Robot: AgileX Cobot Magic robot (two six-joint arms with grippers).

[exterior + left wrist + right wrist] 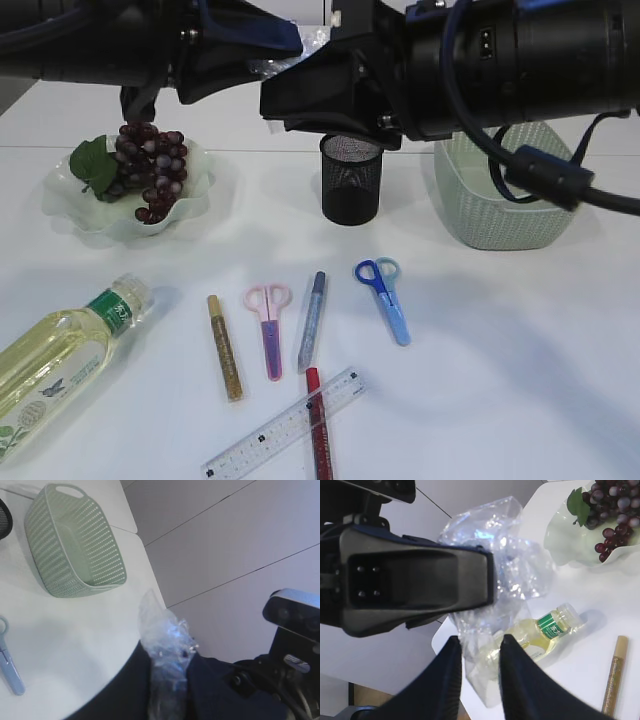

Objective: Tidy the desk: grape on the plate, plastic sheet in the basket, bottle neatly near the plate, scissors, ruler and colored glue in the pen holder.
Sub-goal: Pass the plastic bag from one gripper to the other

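Observation:
My left gripper (169, 652) is shut on the crumpled clear plastic sheet (162, 630), held in the air high over the table. My right gripper (481, 640) stands open with the sheet's (515, 565) lower part hanging between its fingers. The grape (150, 165) lies on the plate (70, 205). The bottle (60, 360) lies on its side at the front left. Pink scissors (269, 325), blue scissors (385, 298), a ruler (285, 425) and gold (224, 347), grey (313, 320) and red (318, 430) glue sticks lie on the table.
The black mesh pen holder (351, 180) stands at the back middle, the pale green basket (500, 190) to its right. Both arms meet high over the back of the table. The table's rounded edge shows in both wrist views.

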